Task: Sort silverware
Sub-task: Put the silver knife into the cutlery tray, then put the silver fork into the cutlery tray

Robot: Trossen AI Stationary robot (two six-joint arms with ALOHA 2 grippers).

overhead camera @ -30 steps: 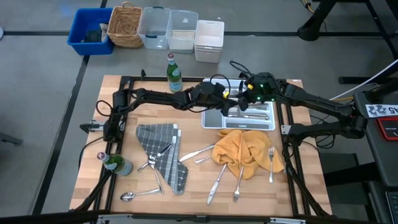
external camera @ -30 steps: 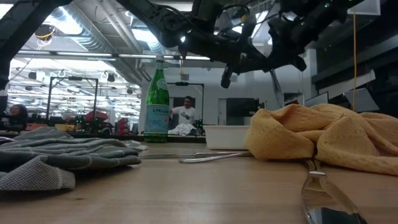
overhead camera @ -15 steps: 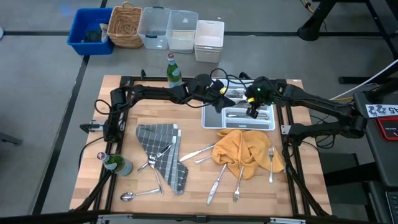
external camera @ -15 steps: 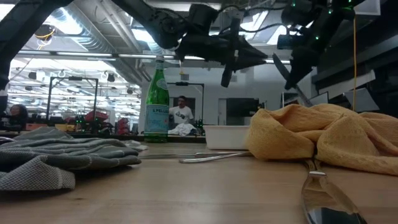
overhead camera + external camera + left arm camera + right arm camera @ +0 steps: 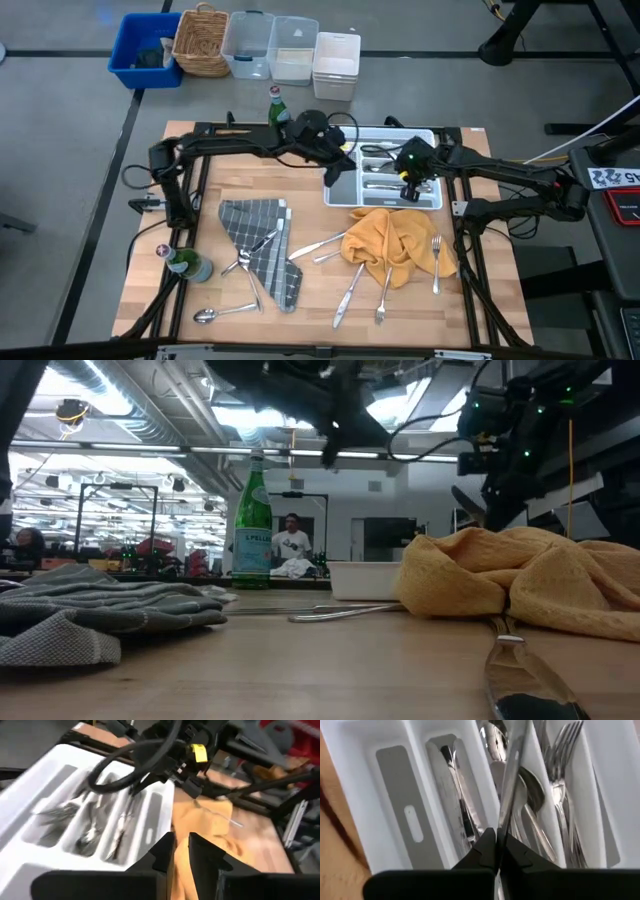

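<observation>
Silverware piece [image 5: 512, 780] pinched in right claw [image 5: 497, 842] over tray [image 5: 432, 200] — left claw [image 5: 181, 851] slightly parted, empty.

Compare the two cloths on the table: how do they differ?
The grey cloth is checked and lies fairly flat, with cutlery resting on top of it. The yellow cloth is plain and bunched up in a heap, with cutlery poking out from under its edges. Both lie on the wooden table in front of the white tray.

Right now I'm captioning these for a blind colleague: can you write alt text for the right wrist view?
The right gripper, shut on a slim silver knife, hangs over a white compartmented plastic tray. Its slots hold shiny metal forks, spoons and another knife.
</observation>
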